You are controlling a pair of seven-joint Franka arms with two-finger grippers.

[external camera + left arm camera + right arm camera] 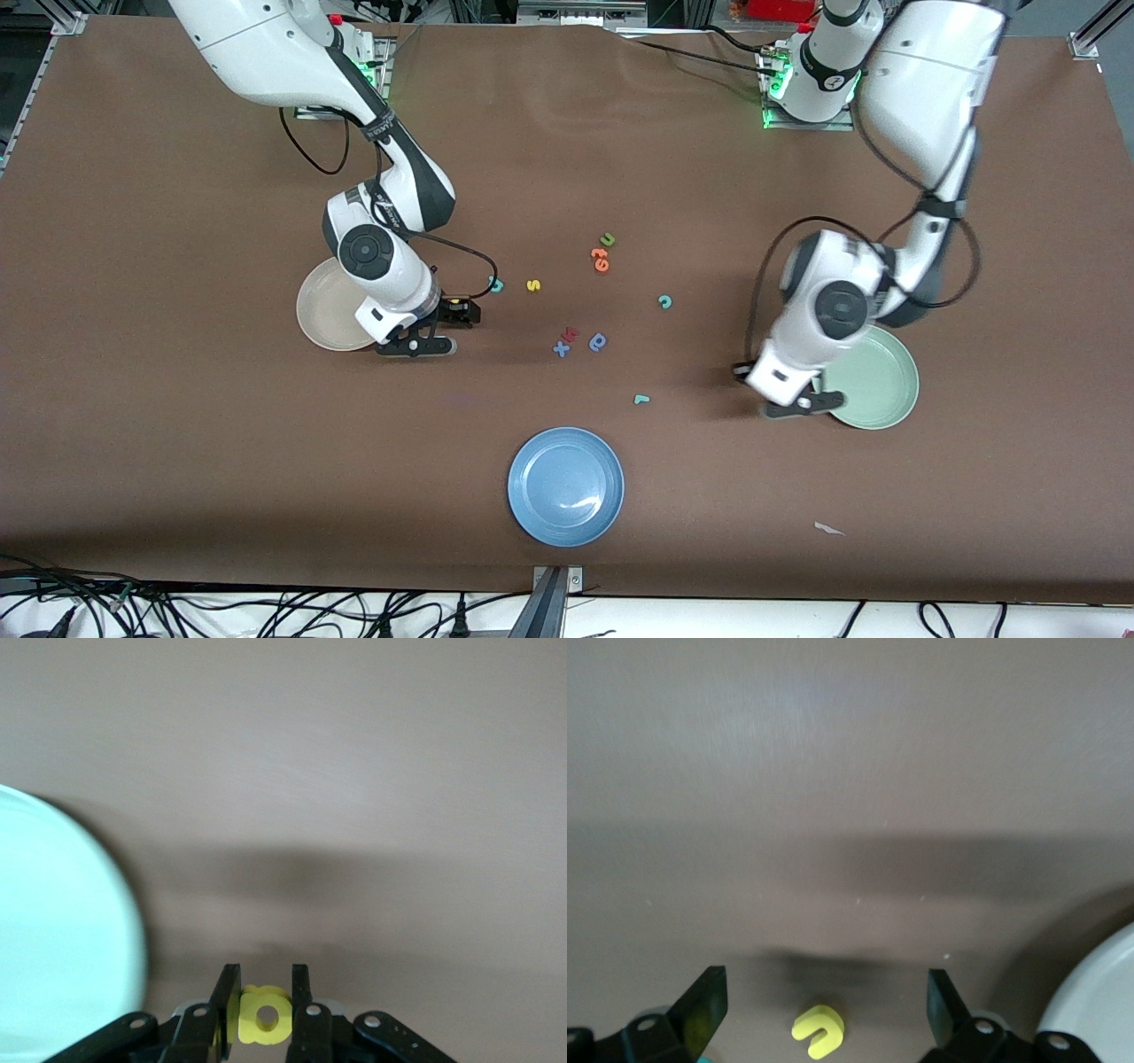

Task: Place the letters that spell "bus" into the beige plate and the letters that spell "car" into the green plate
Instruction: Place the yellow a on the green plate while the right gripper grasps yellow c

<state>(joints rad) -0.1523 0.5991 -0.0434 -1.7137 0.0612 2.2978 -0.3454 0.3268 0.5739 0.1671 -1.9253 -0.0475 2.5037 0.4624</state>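
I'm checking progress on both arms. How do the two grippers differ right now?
The left gripper is shut on a yellow letter; the right gripper is open, holding nothing.
The left one is beside the green plate; the right one is beside the beige plate, with a yellow letter on the table between its fingers.

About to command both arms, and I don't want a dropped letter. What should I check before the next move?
1. Left gripper clamps the yellow a: ok.
2. Yellow a is over the green plate: not ok, it is over bare table beside the rim.
3. Right gripper is open: ok.
4. Yellow u lies on the table between the right gripper's fingers: ok.
5. Beige plate holds no wrong letters: cannot tell, the right arm covers part of it.
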